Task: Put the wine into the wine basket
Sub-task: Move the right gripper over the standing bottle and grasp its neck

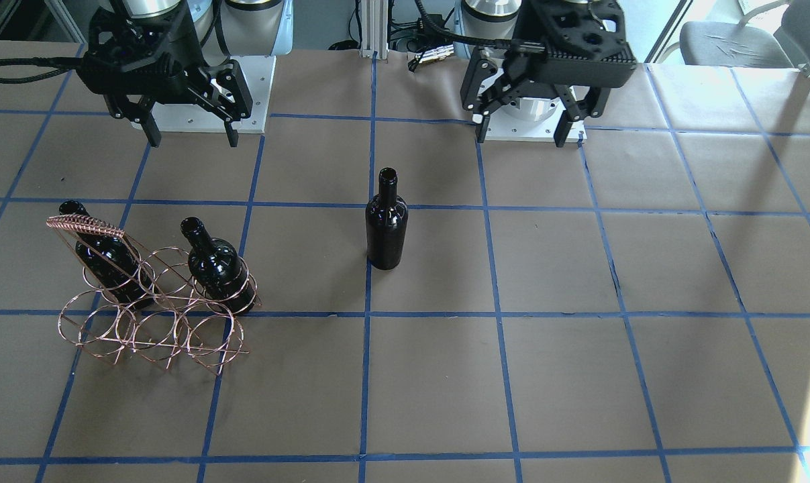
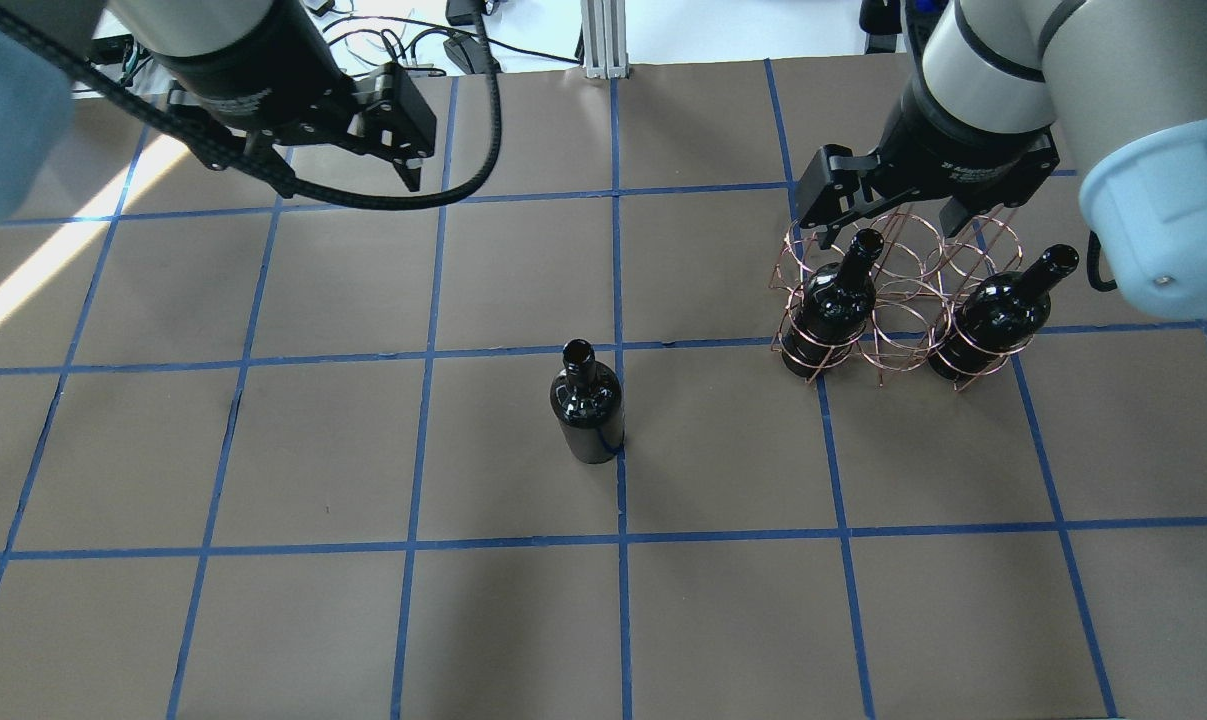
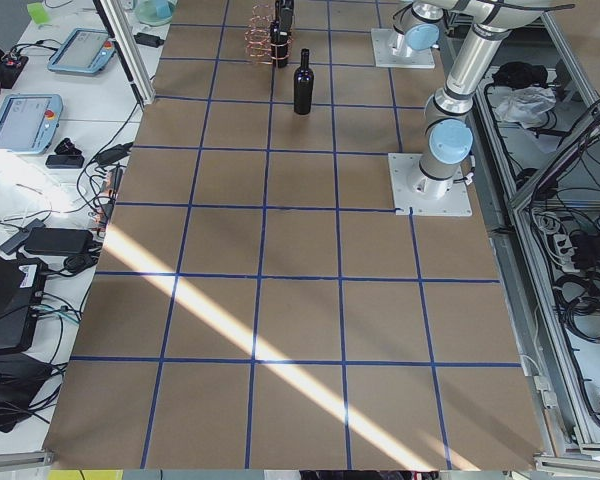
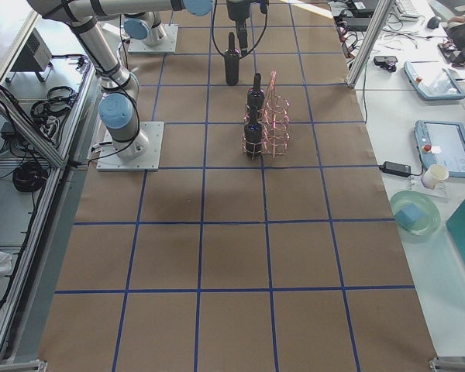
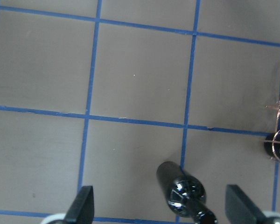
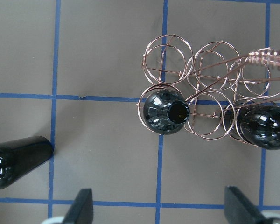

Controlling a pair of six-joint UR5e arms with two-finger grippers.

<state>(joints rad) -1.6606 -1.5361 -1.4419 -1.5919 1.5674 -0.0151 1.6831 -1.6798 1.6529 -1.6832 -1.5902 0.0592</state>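
A dark wine bottle [image 1: 386, 221] stands upright and alone near the table's middle; it also shows in the overhead view [image 2: 588, 410] and in the left wrist view [image 5: 182, 193]. The copper wire wine basket [image 1: 151, 329] stands on the robot's right side. Two more bottles [image 2: 828, 310] [image 2: 988, 320] stand in the end rings of its robot-side row. My left gripper [image 1: 522, 139] is open and empty, high above the table, to the left of the lone bottle. My right gripper [image 1: 193, 141] is open and empty, above the basket [image 6: 210, 70].
The brown paper table cover [image 1: 579, 376] carries a blue tape grid. The arm bases [image 1: 196, 114] [image 1: 539, 121] sit at the robot-side edge. Tablets, cables and cups [image 4: 442, 147] lie on side benches beyond the table.
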